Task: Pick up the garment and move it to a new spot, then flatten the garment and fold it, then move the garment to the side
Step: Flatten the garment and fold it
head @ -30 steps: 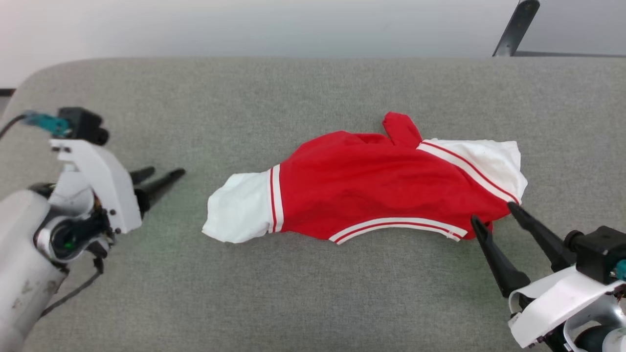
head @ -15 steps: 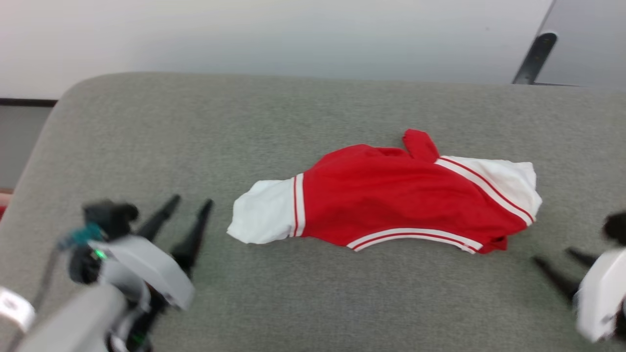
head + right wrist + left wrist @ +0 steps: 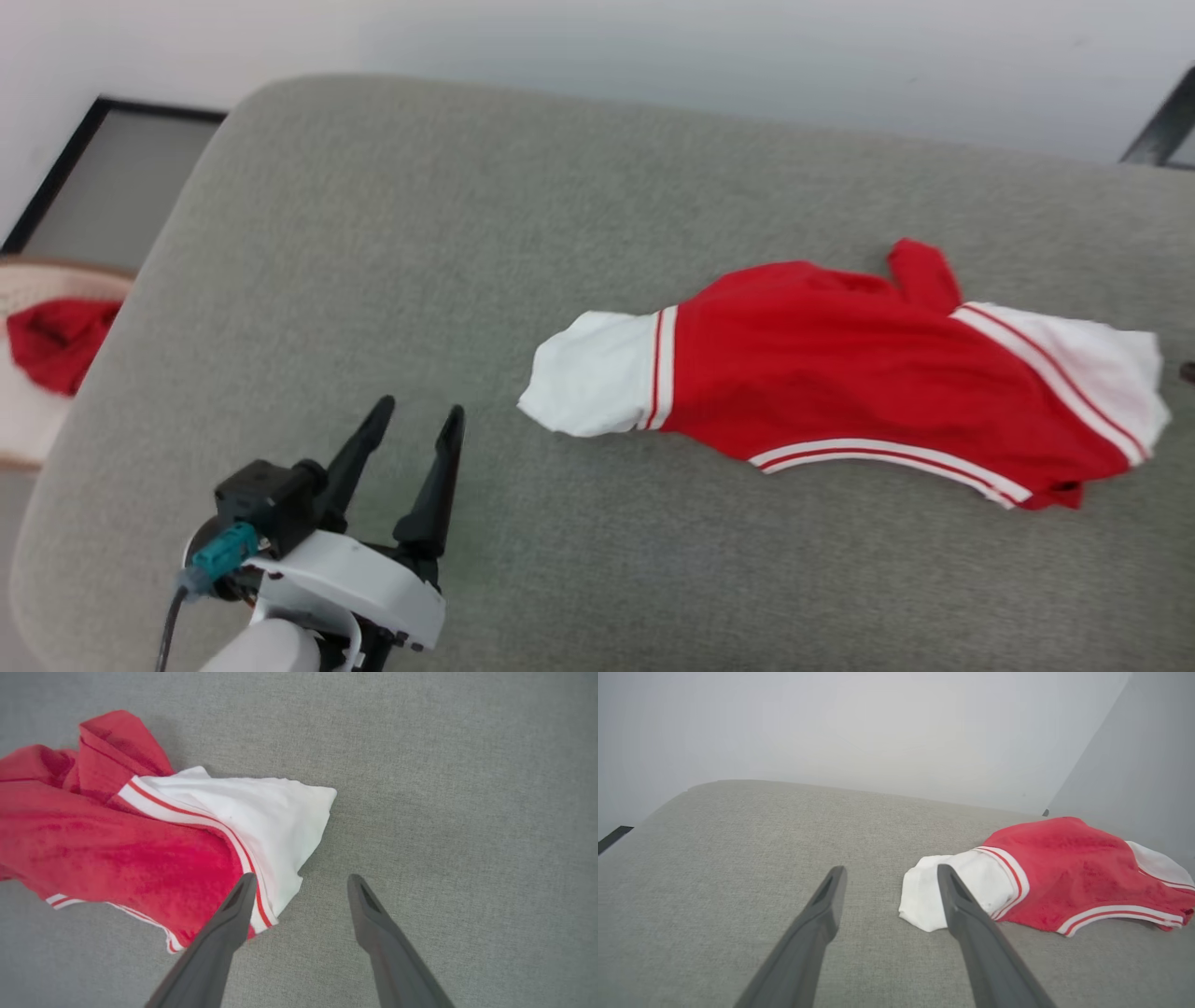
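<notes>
The red garment [image 3: 840, 373] lies crumpled on the grey padded table [image 3: 373, 233], a white panel at each end and white-and-red stripe trim along its near hem. My left gripper [image 3: 418, 418] stands open near the table's front left, its fingers pointing towards the table's back, left of the garment's left white end, a short way from it. From the left wrist the garment [image 3: 1059, 872] lies just right of the left gripper [image 3: 889, 872]. In the right wrist view my right gripper [image 3: 301, 882] hangs open above the garment's [image 3: 140, 849] right white corner, touching nothing.
Off the table's left end a pale basket [image 3: 23, 439] on the floor holds another red cloth [image 3: 56, 341]. A dark framed panel [image 3: 84, 177] stands against the wall behind it. A black strut [image 3: 1162, 131] rises at the far right.
The head camera has swung left, so the whole scene shifts right. My left gripper now points forward beside the garment's left end. The right gripper has drawn back off the garment's right corner.
</notes>
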Motion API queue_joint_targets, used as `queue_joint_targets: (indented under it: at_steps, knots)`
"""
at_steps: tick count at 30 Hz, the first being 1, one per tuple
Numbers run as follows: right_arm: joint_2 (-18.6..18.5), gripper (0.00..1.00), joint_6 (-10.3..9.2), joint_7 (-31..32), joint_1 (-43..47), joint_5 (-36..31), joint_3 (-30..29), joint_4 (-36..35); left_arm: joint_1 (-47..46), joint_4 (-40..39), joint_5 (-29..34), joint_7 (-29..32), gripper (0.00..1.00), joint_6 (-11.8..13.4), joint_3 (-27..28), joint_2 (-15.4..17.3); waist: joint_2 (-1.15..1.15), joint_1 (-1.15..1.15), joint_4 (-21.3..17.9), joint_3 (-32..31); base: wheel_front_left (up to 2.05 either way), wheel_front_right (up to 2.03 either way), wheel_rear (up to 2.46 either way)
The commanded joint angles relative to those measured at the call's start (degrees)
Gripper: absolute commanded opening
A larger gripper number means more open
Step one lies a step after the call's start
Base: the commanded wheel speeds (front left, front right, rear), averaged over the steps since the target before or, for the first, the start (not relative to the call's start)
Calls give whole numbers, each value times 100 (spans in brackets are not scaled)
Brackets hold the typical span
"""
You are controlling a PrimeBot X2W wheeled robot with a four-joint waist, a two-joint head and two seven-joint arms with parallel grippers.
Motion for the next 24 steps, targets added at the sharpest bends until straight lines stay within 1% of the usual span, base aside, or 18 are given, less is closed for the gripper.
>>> queue_joint_targets:
  at_steps: [1, 4, 8, 13, 23, 24]
  knots:
    - [86, 100, 0, 68, -144, -116, -18, 163, 36, -26, 111, 0, 100, -61, 82, -54, 0, 0, 287, 331, 0, 0, 0]
    - [185, 100, 0, 160, -441, -376, -95, 511, 90, -46, 257, -1, 100, -168, 248, -164, 0, 0, 369, 460, 0, 0, 0]
    - [307, 100, 0, 231, -523, -690, -275, 842, 122, -58, 397, -1, 100, -265, 431, -267, 0, 0, 409, 563, 0, 0, 0]
    - [404, 100, 0, 290, -419, -816, -288, 970, 211, -78, 500, -1, 100, -343, 633, -321, 0, 0, 362, 677, 0, 0, 0]
    - [588, 100, -1, -46, -432, -997, -299, 1285, 183, -130, 620, -2, 100, -453, 772, -383, 0, 0, 372, 852, 0, 0, 0]
    - [589, 69, -1, -63, -452, -1006, -303, 1325, 195, -119, 618, -1, 100, -460, 767, -383, 0, 0, 376, 860, 0, 0, 0]
